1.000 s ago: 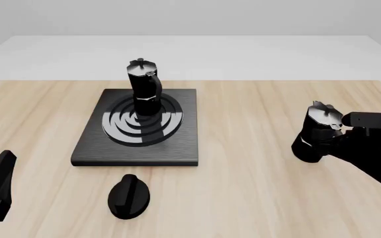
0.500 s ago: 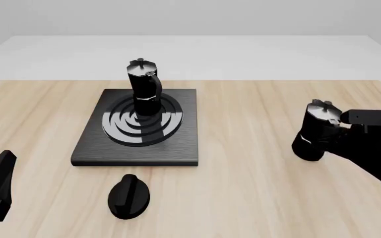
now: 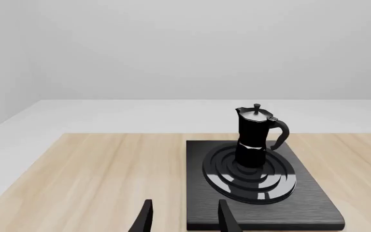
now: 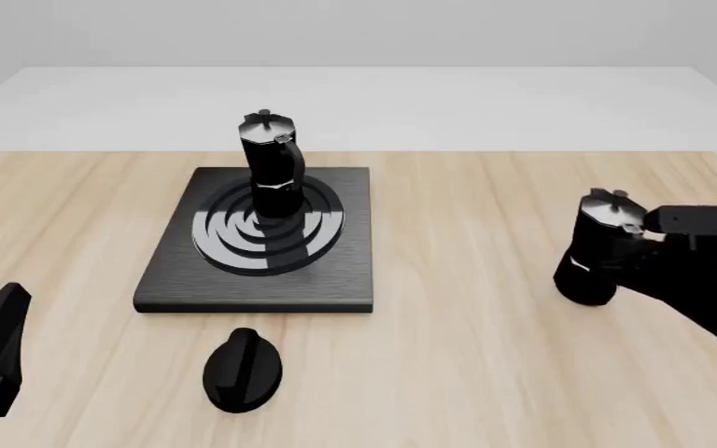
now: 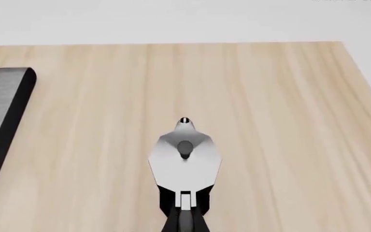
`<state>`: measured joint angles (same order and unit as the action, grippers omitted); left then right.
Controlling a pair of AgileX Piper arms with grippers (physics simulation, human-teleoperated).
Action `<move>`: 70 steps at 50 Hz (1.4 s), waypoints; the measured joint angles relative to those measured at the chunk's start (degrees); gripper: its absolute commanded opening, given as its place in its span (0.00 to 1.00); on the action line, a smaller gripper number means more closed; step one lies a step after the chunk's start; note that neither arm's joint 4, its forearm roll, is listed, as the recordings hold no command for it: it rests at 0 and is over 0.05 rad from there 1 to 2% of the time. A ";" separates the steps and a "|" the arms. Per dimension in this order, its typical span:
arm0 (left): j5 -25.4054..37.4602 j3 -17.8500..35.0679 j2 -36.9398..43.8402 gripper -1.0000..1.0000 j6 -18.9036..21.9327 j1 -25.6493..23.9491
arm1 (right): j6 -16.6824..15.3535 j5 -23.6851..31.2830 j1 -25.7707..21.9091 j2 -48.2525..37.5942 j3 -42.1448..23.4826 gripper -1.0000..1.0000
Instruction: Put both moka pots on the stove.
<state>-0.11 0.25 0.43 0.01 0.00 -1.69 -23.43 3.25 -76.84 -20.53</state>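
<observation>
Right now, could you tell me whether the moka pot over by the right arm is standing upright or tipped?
Upright, or nearly so. In the front view the right-hand moka pot has its base on the table, lid and knob on top. Whether it is lifted, I cannot tell.

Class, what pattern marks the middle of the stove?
Concentric silver-and-black burner rings on the black stove, clearest in the front view.

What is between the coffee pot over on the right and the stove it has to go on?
Nothing visible. Bare wooden table lies between the second moka pot, at the right gripper, and the stove. The first moka pot already stands on the burner rings, so the free space there is limited.
</observation>
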 measured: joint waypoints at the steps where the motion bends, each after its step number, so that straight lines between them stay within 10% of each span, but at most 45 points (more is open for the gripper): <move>1: 0.00 0.00 0.00 1.00 0.00 0.00 | -0.10 0.33 0.06 0.34 0.04 0.00; 37: 0.00 0.00 0.00 1.00 0.00 0.00 | -4.64 13.65 -7.12 11.05 -8.23 0.00; 70: 0.00 0.00 0.00 1.00 0.00 0.00 | -7.11 18.52 -23.69 0.82 -28.07 0.00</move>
<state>-0.11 0.25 0.43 0.01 0.00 -8.80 -4.90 -20.44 -76.02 -48.60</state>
